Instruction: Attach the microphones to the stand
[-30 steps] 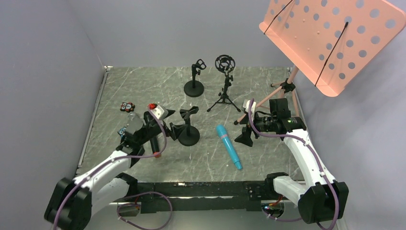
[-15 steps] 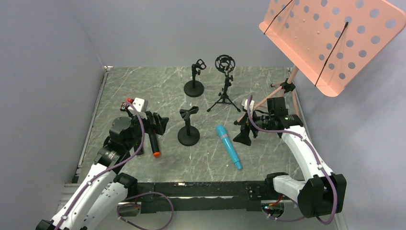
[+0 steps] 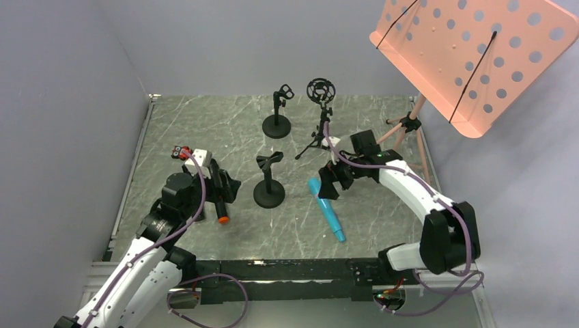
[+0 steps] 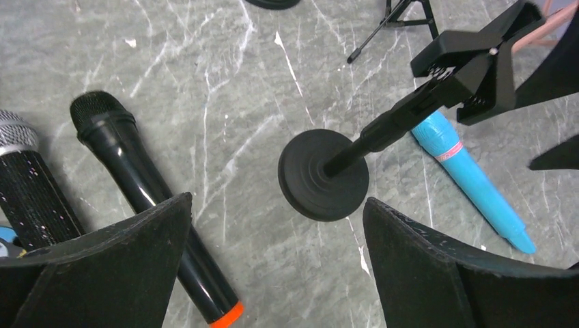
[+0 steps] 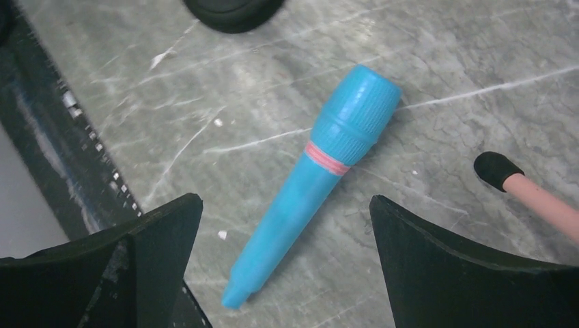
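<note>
The turquoise microphone (image 3: 327,209) lies flat on the table, and in the right wrist view (image 5: 319,179) it sits between my fingers. My right gripper (image 3: 328,186) (image 5: 287,266) hovers open above it. The black microphone with the orange end cap (image 3: 220,205) (image 4: 146,190) lies flat beside my open, empty left gripper (image 3: 228,186) (image 4: 276,273). The black microphone with the silver mesh head (image 4: 26,183) lies to its left; the left arm hides it from above. The near stand (image 3: 269,186) (image 4: 325,175) stands between the arms with its clip (image 4: 471,67) empty.
A second round-base stand (image 3: 277,115) and a tripod with a ring mount (image 3: 320,121) stand at the back. The orange music stand (image 3: 471,55) rises at the right; one pink foot (image 5: 509,176) rests near the turquoise microphone. A small red-black item (image 3: 181,152) lies at the left.
My left gripper has drawn back left, away from the near stand; the orange-capped microphone stays on the table. My right gripper has swung left, over the turquoise microphone's head.
</note>
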You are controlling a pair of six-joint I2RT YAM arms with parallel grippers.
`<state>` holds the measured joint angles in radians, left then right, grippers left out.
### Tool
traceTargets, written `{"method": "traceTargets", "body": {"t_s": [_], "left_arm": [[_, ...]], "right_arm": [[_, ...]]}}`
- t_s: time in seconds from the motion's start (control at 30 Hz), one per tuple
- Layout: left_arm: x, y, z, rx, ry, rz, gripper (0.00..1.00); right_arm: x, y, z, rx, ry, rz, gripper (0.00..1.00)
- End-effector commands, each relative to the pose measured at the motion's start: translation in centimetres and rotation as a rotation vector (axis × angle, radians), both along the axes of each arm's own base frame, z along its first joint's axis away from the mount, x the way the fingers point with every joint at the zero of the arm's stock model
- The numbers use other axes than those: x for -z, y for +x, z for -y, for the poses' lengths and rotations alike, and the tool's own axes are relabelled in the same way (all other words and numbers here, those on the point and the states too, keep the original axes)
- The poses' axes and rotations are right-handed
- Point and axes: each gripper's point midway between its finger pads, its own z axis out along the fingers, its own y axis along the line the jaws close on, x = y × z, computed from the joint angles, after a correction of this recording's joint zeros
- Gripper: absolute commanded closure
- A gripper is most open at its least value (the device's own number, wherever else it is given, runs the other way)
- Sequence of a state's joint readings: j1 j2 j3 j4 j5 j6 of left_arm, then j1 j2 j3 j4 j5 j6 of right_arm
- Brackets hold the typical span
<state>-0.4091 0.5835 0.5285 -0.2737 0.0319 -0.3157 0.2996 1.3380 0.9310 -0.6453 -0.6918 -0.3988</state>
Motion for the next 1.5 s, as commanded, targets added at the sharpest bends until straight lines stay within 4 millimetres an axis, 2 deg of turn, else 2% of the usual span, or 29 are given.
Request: {"method": "traceTargets", "body": {"t_s": [0.0,0.1,0.2,0.37,0.6,0.97,1.2,1.27,1.4,1.47], "left_arm": [[0.2,-0.1,0.4,-0.013,-0.076,-0.008,0.01],[0.3,-0.4,0.0,-0.034,-0.085,-0.013,0.01],[0.2,-0.8,-0.1,-0.035,-0.093,-0.011,0.01],[0.3,-1.3,-0.4,-0.045,-0.103,-0.01,0.01],[0.0,-1.4,-0.3,-0.038,-0.104,-0.001,0.01],[0.3,-1.3,0.1,-0.029,-0.123,-0.007,0.01],[-0.6,-1.1,0.2,-0.023,-0.123,0.004,0.01],[-0.8,-1.2,0.3,-0.014,-0.126,0.01,0.01],[-2.3,-2.2,2.4,0.139,-0.163,0.087,0.01],[-3.4,-3.2,3.9,0.266,-0.163,0.142,0.01]], "right_arm": [[1.2,4.4,-0.9,0.315,-0.124,-0.001,0.0],[2.9,4.6,-2.3,0.428,-0.189,-0.014,0.0],[4.1,4.8,-3.2,0.459,-0.224,0.023,0.0],[5.6,5.8,-2.7,0.517,-0.293,0.033,0.0],[8.9,4.9,-2.8,0.493,-0.34,-0.056,0.03],[10.4,3.2,-1.7,0.475,-0.398,-0.1,0.16],[11.0,3.0,-1.3,0.47,-0.432,-0.113,0.36],[10.8,3.1,-1.3,0.473,-0.421,-0.111,0.47],[8.6,4.2,-2.1,0.463,-0.293,-0.124,0.77],[6.5,4.7,-2.8,0.428,-0.204,-0.112,0.81]]}}
